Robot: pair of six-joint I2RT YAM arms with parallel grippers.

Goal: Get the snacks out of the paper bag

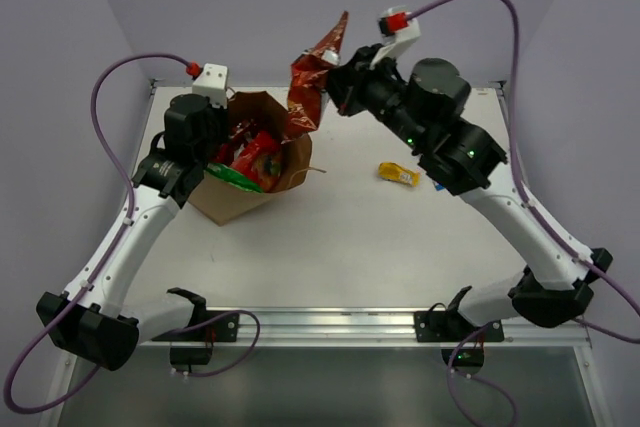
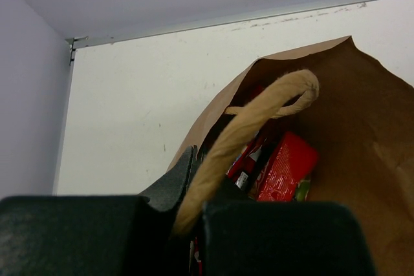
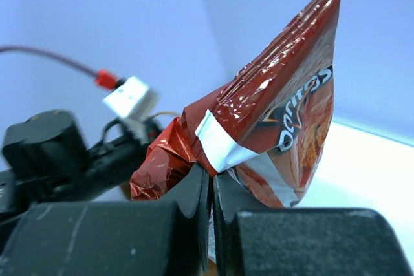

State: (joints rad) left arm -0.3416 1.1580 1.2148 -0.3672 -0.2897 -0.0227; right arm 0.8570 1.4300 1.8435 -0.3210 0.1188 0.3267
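Right fingers [image 3: 193, 201] on Doritos bag [image 3: 284, 114] edge

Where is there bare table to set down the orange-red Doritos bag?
Bare white tabletop lies between the brown kraft paper bag and the small yellow packet, and forward to the near rail. Crowded: the left rear, taken by that bag and the left arm.

Soft, even light is falling from above, leaving the table [image 1: 350, 247] bright and casting only faint shadows beside the paper bag [image 1: 225, 205]. Glare is streaking the glossy Doritos bag [image 3: 284, 108]. In the wrist views the left gripper [image 2: 197, 189] and right gripper [image 3: 211, 189] are looming dark and blurred in the near foreground; the bag's interior is sitting in shade.
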